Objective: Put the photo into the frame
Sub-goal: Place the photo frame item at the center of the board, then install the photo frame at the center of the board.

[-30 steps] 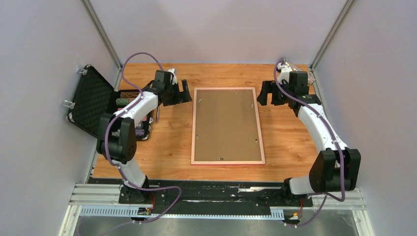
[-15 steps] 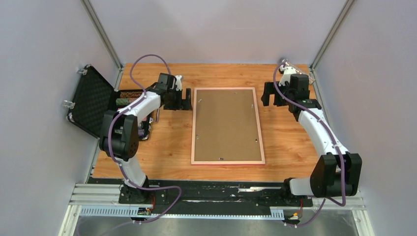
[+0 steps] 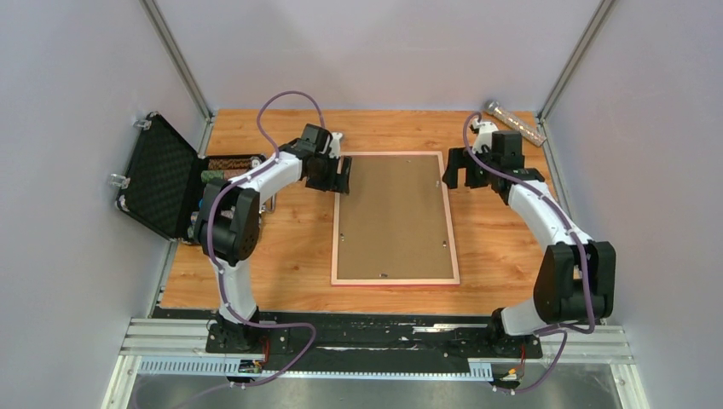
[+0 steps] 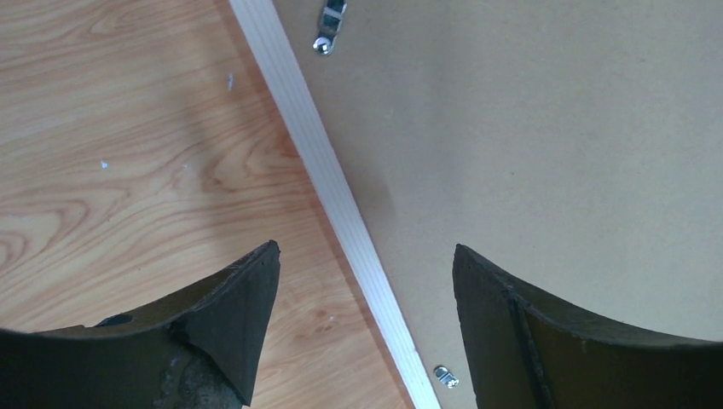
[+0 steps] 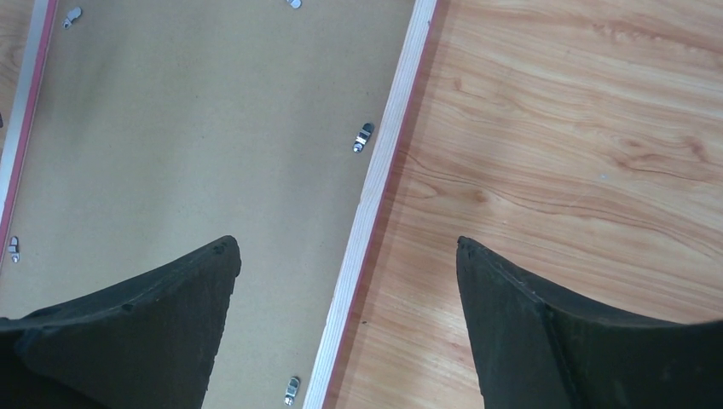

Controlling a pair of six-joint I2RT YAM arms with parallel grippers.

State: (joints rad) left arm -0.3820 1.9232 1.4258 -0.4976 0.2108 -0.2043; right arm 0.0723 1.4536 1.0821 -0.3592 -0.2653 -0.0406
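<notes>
The frame (image 3: 335, 223) lies face down, brown backing board (image 3: 392, 217) up. The left gripper (image 4: 365, 248) and right gripper (image 5: 345, 243) are spread apart over its side rails, probably to grab them.

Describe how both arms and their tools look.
Both the left arm and right arm have white links with bulky black joint housings. A purple cable loops along each. The left tool and right tool are black, each with two broad matte fingers tapering to blunt tips.
</notes>
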